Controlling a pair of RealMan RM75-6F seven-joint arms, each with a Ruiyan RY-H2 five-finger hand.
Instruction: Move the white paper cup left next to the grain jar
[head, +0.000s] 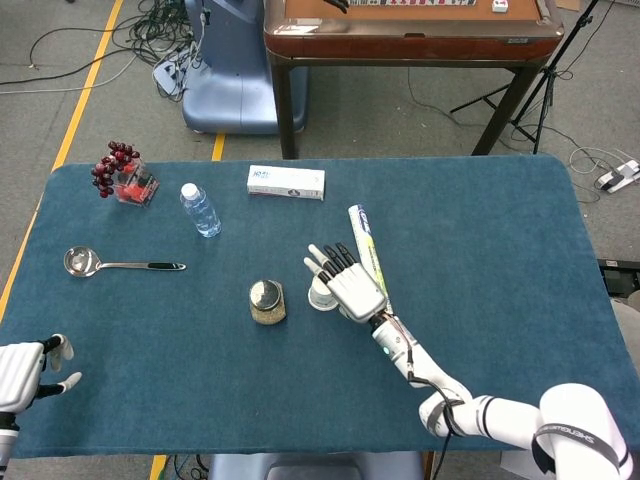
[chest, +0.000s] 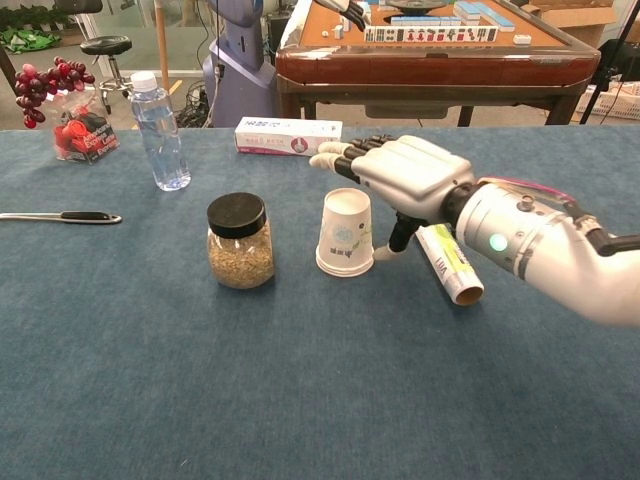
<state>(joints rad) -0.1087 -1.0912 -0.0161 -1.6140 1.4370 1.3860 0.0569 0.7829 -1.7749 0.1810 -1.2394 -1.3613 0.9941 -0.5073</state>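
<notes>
The white paper cup stands upside down on the blue table, a short gap to the right of the grain jar with its black lid. My right hand hovers over the cup's right side. Its fingers stretch out flat above the cup top, and its thumb points down beside the cup's right base. Nothing is gripped. In the head view the cup is half hidden under that hand, with the jar just left. My left hand rests empty at the near left corner, fingers apart.
A rolled tube lies just right of the cup under my right forearm. A water bottle, a white box, a ladle and grapes occupy the back and left. A wooden table stands behind.
</notes>
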